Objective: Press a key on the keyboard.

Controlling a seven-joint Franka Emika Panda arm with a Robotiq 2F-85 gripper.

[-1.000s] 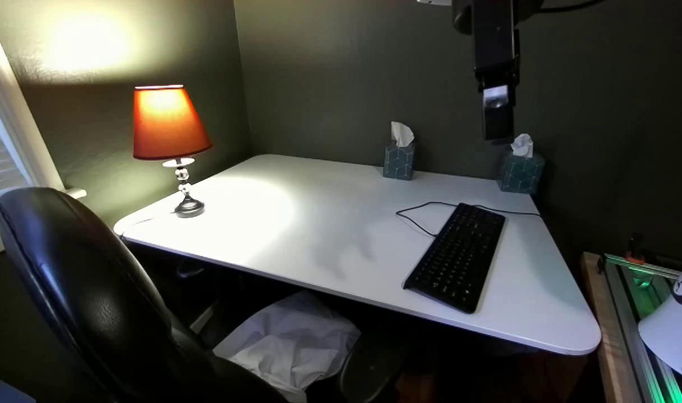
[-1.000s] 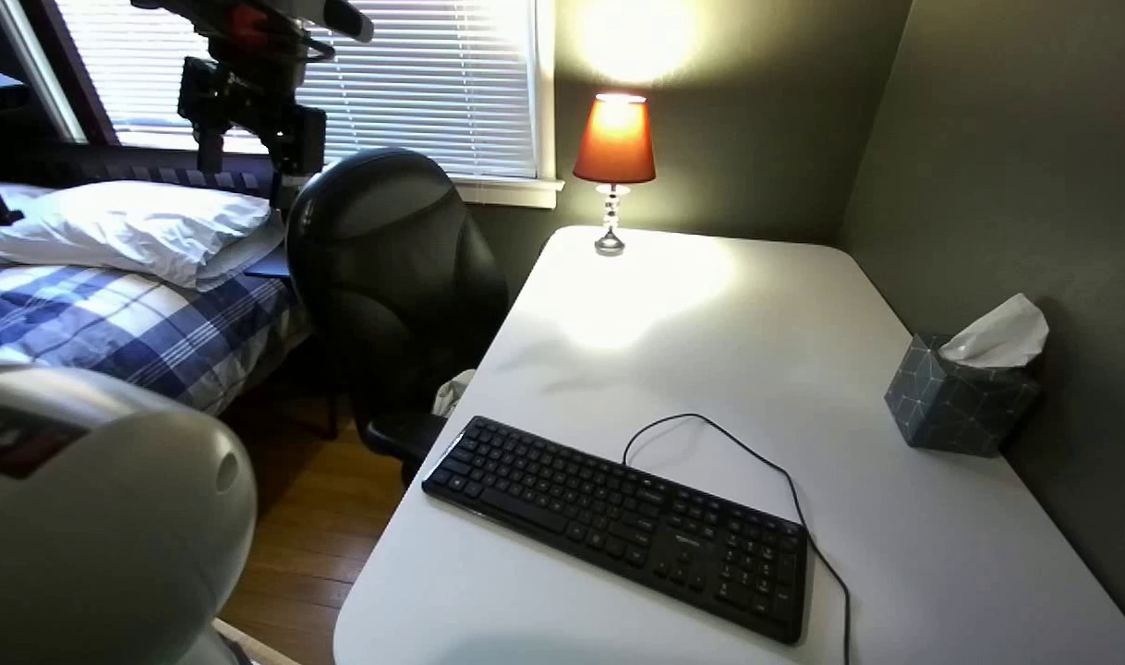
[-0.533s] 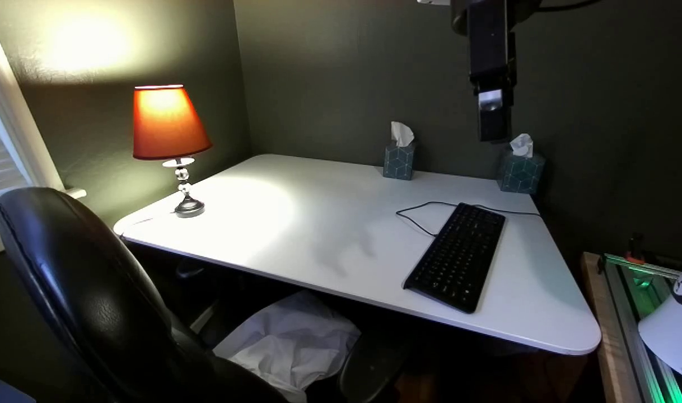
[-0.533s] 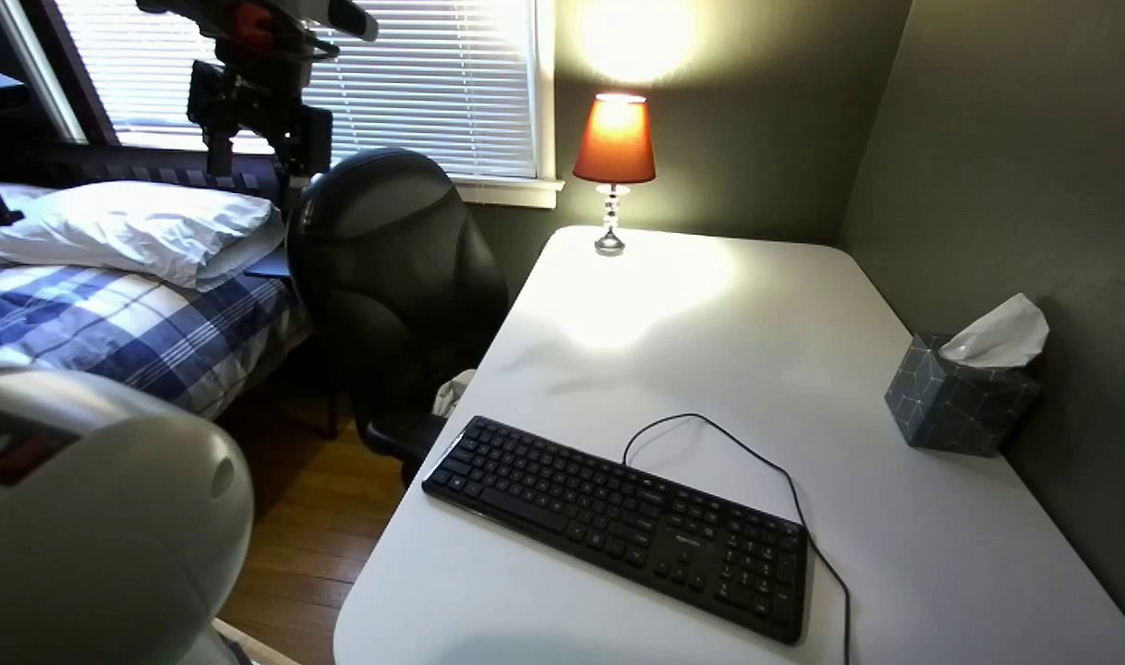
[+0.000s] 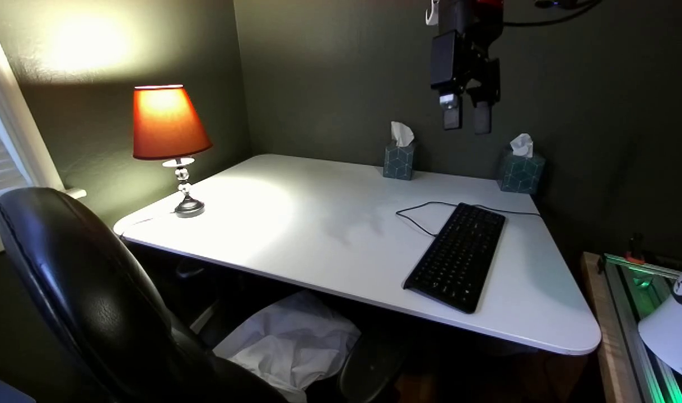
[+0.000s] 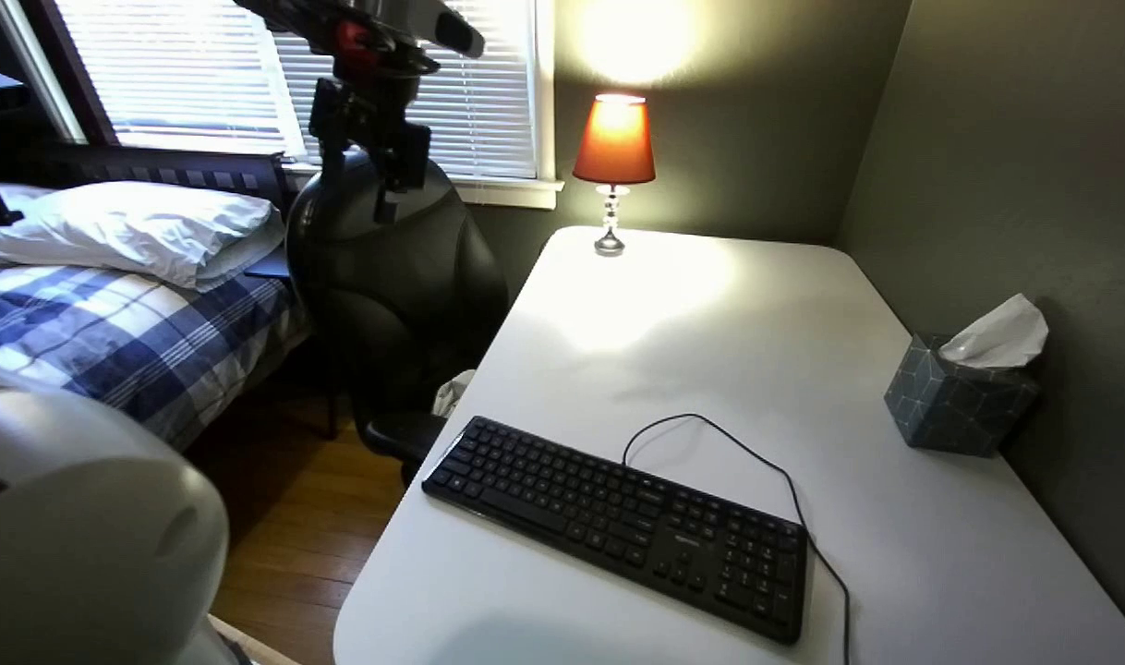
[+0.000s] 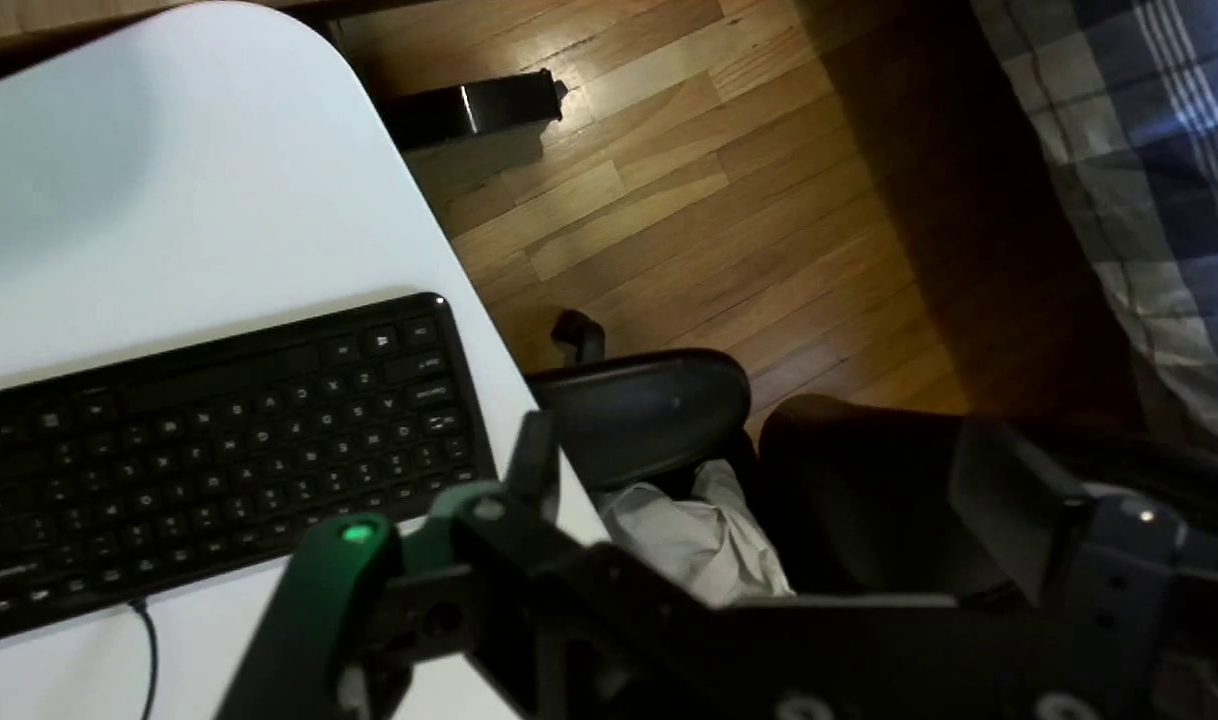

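Black keyboard (image 6: 622, 528) lies flat on your white desk (image 6: 489, 573), one short end near the edge by the office chair (image 6: 396, 286), thin cable (image 6: 787, 474) looping across the desktop. Both exterior views give you its full length; your wrist view crops it at the left frame edge.

View differences: you get the plaid bed (image 6: 119, 319) with a white pillow (image 6: 128, 226) on it in an exterior view; wrist view catches just a strip of the plaid, beside wooden floor (image 7: 659, 230). Metal rail (image 5: 626, 327) with green glow shows in an exterior view. Lit orange lamp (image 5: 170, 126) is in both exterior views.

Containers: in an exterior view you have a tissue box (image 5: 398, 163) and a second tissue box (image 5: 521, 174) along the wall (image 5: 330, 95), white tissue (image 5: 402, 134) poking out of each top. In an exterior view just one tissue box (image 6: 961, 399) shows.

Gripper (image 5: 467, 118): spread wide, fingers (image 7: 1007, 510) well apart, background visible through the gap in both exterior views. It hangs above desk height, well apart from your keyboard.
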